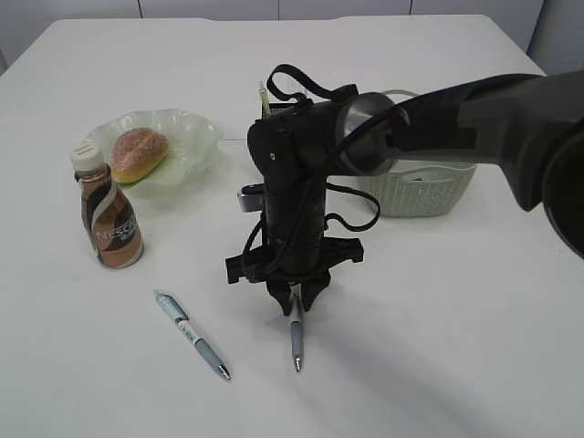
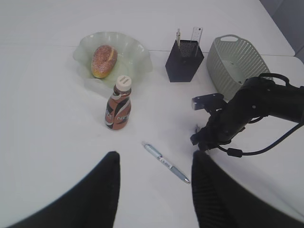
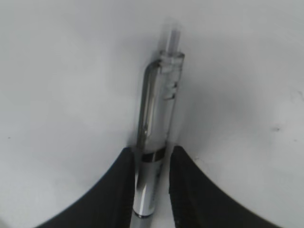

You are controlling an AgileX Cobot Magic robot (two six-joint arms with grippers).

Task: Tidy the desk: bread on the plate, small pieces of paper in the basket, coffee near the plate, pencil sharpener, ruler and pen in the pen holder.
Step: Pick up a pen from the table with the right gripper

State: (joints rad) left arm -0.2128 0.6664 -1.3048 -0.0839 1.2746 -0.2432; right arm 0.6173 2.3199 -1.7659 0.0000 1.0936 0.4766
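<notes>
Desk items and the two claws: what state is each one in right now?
Bread: on the plate.
Coffee bottle: upright, capped, beside the plate.
Blue pen: lying loose on the table.
Grey pen: on the table, between the right claw's fingers.
Pen holder: upright, with a ruler inside.
Basket: upright.
Left claw: open, holding nothing.

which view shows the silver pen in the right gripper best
The right wrist view: the silver pen fills it, clip and button clear, with the right gripper fingers against both sides. The exterior view shows its tip end small below the gripper; the left wrist view hides it.
</notes>
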